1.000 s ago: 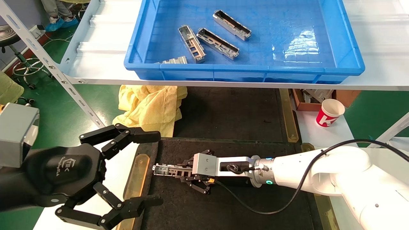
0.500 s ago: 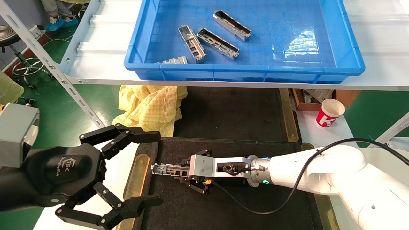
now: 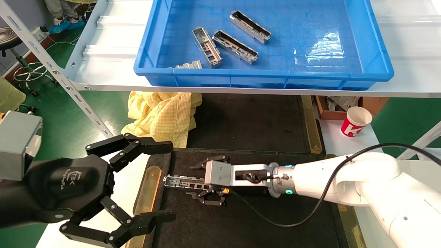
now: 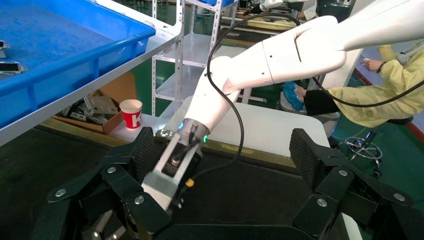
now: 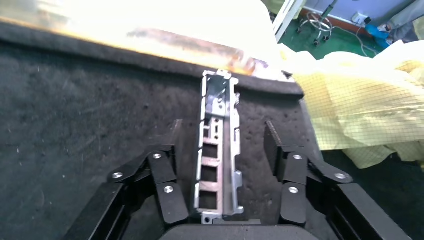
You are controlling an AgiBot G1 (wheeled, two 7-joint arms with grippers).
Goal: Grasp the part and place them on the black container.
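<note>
One silvery-grey part [image 3: 182, 182] lies flat on the black container [image 3: 241, 220], close to its left brass strip [image 3: 147, 193]. My right gripper [image 3: 208, 181] is open around it, and its fingers [image 3: 211, 159] stand clear on either side. In the right wrist view the part [image 5: 217, 150] rests lengthwise between the spread pads [image 5: 272, 142], touching neither. My left gripper [image 3: 167, 182] hovers open at the container's left edge, holding nothing. Several more parts [image 3: 235, 46] lie in the blue bin [image 3: 262, 74].
The blue bin sits on a white shelf above the container. A yellow cloth [image 3: 162, 115] is bunched behind the container's left corner. A red-and-white paper cup [image 3: 355, 121] and a cardboard box [image 3: 330, 103] stand at the right. A slanted metal shelf post [image 3: 58, 75] crosses the left.
The right gripper's fingers have spread apart and let go of the part, which now rests on the black container. The left arm has not moved.
</note>
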